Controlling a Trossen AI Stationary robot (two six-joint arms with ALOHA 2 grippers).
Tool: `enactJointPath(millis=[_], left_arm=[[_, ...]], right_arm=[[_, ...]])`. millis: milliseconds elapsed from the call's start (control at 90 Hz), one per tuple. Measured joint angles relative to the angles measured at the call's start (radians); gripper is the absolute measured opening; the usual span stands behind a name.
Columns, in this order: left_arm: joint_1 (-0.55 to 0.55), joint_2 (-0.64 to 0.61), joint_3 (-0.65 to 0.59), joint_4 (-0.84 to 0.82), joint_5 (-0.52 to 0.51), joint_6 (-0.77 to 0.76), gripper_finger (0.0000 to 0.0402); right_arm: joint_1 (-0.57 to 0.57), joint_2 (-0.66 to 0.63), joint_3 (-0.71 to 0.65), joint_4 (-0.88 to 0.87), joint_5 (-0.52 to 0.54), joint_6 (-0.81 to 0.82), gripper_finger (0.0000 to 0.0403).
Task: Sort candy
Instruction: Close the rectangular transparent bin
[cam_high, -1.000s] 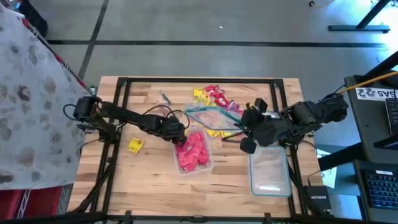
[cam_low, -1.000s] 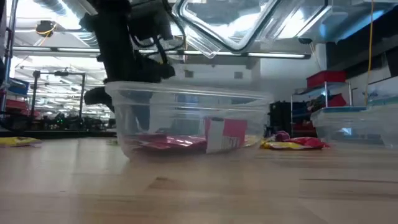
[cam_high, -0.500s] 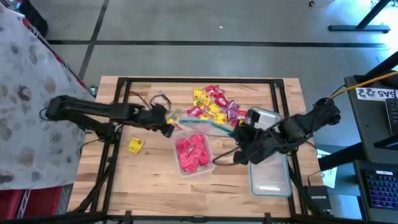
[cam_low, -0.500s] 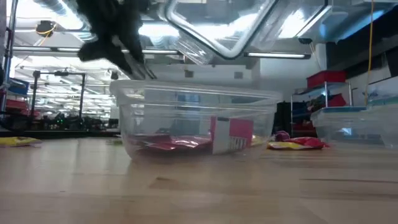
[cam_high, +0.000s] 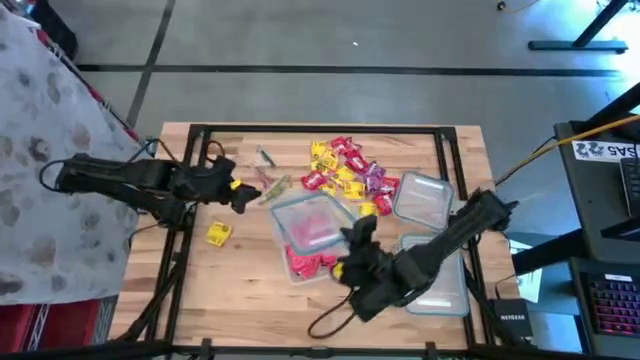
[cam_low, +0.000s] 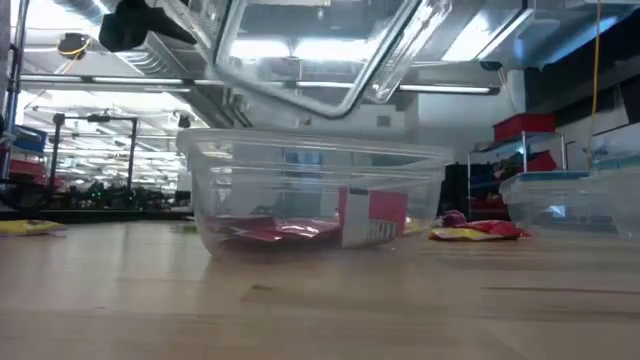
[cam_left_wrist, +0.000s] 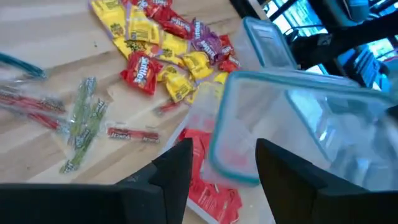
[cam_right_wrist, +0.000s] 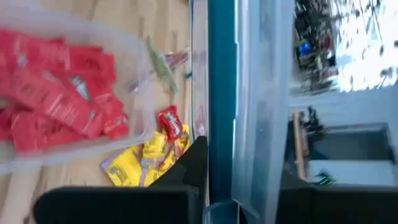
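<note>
A clear container (cam_low: 315, 200) stands on the counter (cam_low: 320, 300), holding red candy (cam_low: 365, 218). A clear lid (cam_low: 310, 50) hangs tilted above it. More candy (cam_low: 470, 231) lies far right.

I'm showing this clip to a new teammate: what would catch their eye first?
Most striking is the clear lid that the right gripper holds in the air over the container of red candy at the table's middle. Behind it lies a bright heap of mixed candy, red, yellow and purple. The left gripper hovers open at the left, and one yellow piece lies alone near it.
</note>
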Motion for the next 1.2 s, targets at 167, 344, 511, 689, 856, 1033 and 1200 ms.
enactJointPath(millis=[167, 344, 511, 689, 856, 1033, 1200], left_arm=[[-0.046, 0.055, 0.0, 0.006, -0.009, -0.037, 0.0158], [-0.097, 0.153, 0.0, 0.068, -0.044, -0.065, 0.0158], [-0.121, 0.252, 0.0, 0.138, -0.048, -0.056, 0.0158], [-0.142, 0.323, 0.0, 0.192, -0.034, -0.06, 0.0158], [-0.16, 0.349, 0.0, 0.213, -0.021, -0.06, 0.0158], [-0.162, 0.351, 0.0, 0.211, -0.021, -0.06, 0.0158], [-0.162, 0.351, 0.0, 0.21, -0.021, -0.061, 0.0158]], right_arm=[[0.0, 0.085, -0.001, -0.001, 0.012, 0.021, 0.0027], [0.0, 0.101, -0.002, 0.001, 0.027, 0.084, 0.0027], [-0.001, 0.105, -0.037, 0.007, -0.008, 0.142, 0.0027], [-0.001, 0.105, -0.069, 0.045, -0.018, 0.162, 0.0027], [-0.001, 0.105, -0.07, 0.093, -0.03, 0.163, 0.0027], [-0.001, 0.11, -0.07, 0.103, -0.017, 0.137, 0.0027], [-0.001, 0.113, -0.055, 0.077, 0.054, 0.052, 0.0027]])
